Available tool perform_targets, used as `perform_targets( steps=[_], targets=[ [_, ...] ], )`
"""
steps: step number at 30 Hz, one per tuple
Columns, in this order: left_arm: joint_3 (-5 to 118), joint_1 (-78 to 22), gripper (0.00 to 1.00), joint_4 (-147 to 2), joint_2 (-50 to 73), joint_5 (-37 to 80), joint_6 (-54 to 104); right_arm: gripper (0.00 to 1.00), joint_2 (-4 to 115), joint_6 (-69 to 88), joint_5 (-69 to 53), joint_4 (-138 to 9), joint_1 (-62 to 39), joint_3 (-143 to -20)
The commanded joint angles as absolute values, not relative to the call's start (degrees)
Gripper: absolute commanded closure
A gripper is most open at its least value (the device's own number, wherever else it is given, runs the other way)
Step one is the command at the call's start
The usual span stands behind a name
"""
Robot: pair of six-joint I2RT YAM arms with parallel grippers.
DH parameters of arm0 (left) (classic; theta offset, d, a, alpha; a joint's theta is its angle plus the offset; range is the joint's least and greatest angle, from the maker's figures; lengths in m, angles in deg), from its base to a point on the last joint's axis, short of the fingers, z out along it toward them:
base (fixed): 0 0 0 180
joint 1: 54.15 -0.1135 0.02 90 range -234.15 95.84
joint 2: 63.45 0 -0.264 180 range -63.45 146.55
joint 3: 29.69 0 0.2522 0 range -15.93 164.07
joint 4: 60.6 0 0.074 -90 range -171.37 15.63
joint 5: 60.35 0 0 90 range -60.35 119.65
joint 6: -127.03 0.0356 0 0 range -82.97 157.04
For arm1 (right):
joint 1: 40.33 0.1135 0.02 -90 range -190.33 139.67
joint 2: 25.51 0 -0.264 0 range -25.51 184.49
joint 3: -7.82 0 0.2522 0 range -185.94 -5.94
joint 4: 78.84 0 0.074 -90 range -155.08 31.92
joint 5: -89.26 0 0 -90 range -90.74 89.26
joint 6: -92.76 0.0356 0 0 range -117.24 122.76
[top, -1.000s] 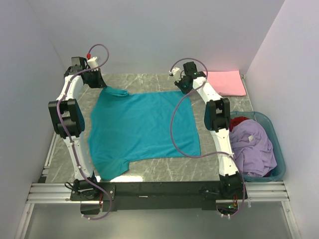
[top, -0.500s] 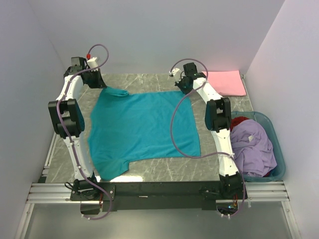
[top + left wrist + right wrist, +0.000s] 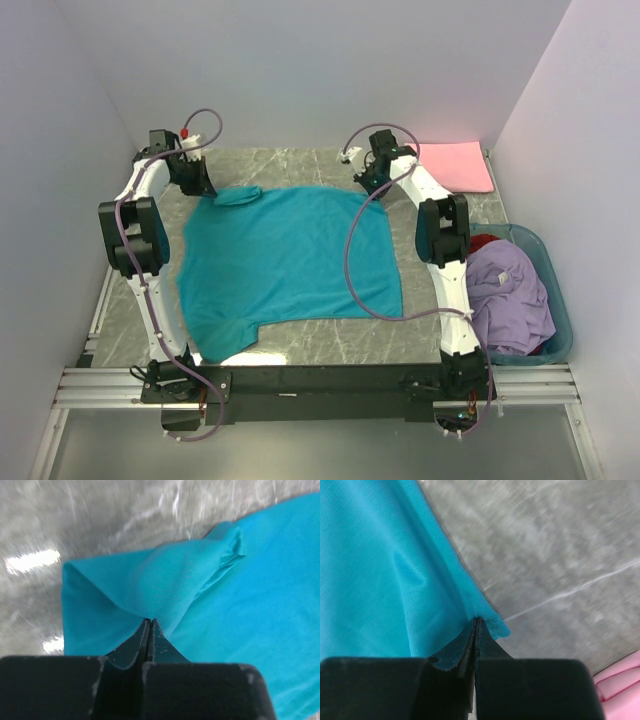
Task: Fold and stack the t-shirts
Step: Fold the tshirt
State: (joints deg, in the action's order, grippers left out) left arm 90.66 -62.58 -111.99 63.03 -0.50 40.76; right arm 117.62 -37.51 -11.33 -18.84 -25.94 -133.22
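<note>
A teal t-shirt (image 3: pixel 285 255) lies spread flat across the middle of the marble table. My left gripper (image 3: pixel 208 190) is shut on its far left sleeve (image 3: pixel 165 585), which is lifted and folded inward. My right gripper (image 3: pixel 360 183) is shut on the shirt's far right corner (image 3: pixel 487 620), pinched just off the tabletop. A folded pink t-shirt (image 3: pixel 455 165) rests at the far right corner. A lavender t-shirt (image 3: pixel 510 295) and a red one (image 3: pixel 483 242) are heaped in the basket.
A rigid teal plastic basket (image 3: pixel 565 320) stands at the table's right edge, beside the right arm. White walls close in the table on three sides. The arm bases and a metal rail (image 3: pixel 320 385) run along the near edge.
The right gripper has closed on the shirt's far right corner. The left gripper has moved toward the near edge, carrying the sleeve over the shirt body.
</note>
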Motion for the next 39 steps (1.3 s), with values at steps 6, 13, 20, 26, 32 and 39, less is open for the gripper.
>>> perform_targets(
  steps=[6, 13, 20, 26, 32, 39],
  targets=[
    [93.0, -62.8, 1.0, -112.9, 61.3, -2.3, 42.0, 0.64, 117.4, -33.3, -8.0, -17.2, -25.6, -134.2],
    [93.5, -62.6, 1.0, -113.6, 61.1, -2.2, 42.8, 0.32, 122.1, -31.7, -9.4, -12.3, -25.7, -140.6],
    [94.0, -62.7, 1.0, -114.2, 60.7, -2.5, 42.9, 0.56, 124.6, -31.1, -11.8, -9.4, -26.8, -145.4],
    [93.7, -62.7, 1.0, -114.4, 60.1, -2.5, 43.3, 0.98, 123.8, -30.6, -11.9, -10.2, -27.1, -143.9],
    [96.0, -62.8, 1.0, -114.0, 61.0, -2.6, 42.7, 1.0, 118.3, -29.3, -8.9, -19.0, -27.1, -135.9],
    [99.6, -62.8, 1.0, -110.2, 61.5, -2.6, 39.6, 1.0, 111.4, -28.4, -5.8, -31.2, -27.7, -131.1]
  ],
)
